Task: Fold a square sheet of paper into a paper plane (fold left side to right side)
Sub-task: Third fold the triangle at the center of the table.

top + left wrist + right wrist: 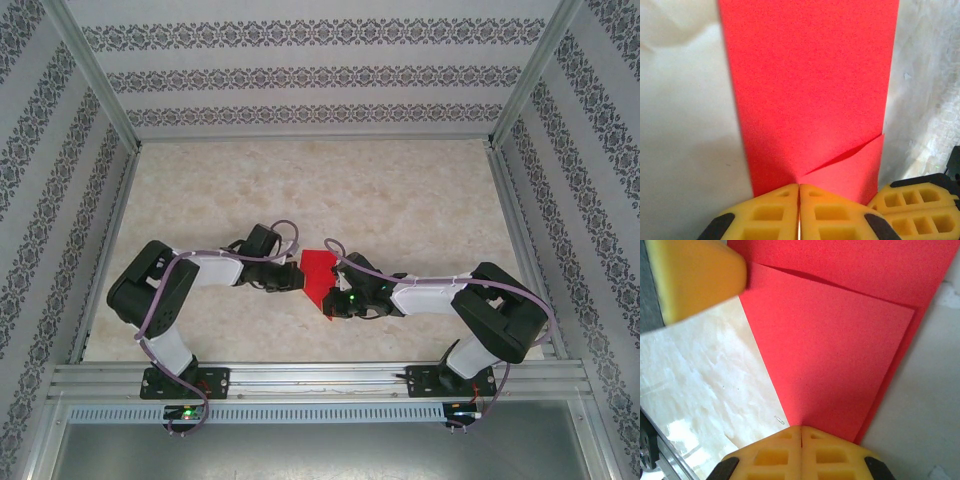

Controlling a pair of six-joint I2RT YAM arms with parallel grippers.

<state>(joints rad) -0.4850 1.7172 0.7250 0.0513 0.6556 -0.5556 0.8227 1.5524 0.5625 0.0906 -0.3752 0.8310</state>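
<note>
The square sheet of paper [318, 270] is bright red and folded into overlapping layers, a narrow shape with a point toward the near edge; no slim paper plane dart has formed. My left gripper [297, 277] is shut on its left edge. In the left wrist view the paper [810, 90] rises from the shut left gripper [799, 186], with a diagonal flap at lower right. My right gripper [333, 303] is shut on the lower right part. In the right wrist view the layered paper [840, 355] fans out from the shut right gripper [801, 429].
The marble-patterned table [400, 200] lies bare around the paper, with patterned walls [320, 75] on three sides. A metal rail [320, 380] runs along the near edge by the arm bases. The right arm's yellow fingers [920, 200] sit close beside the left gripper.
</note>
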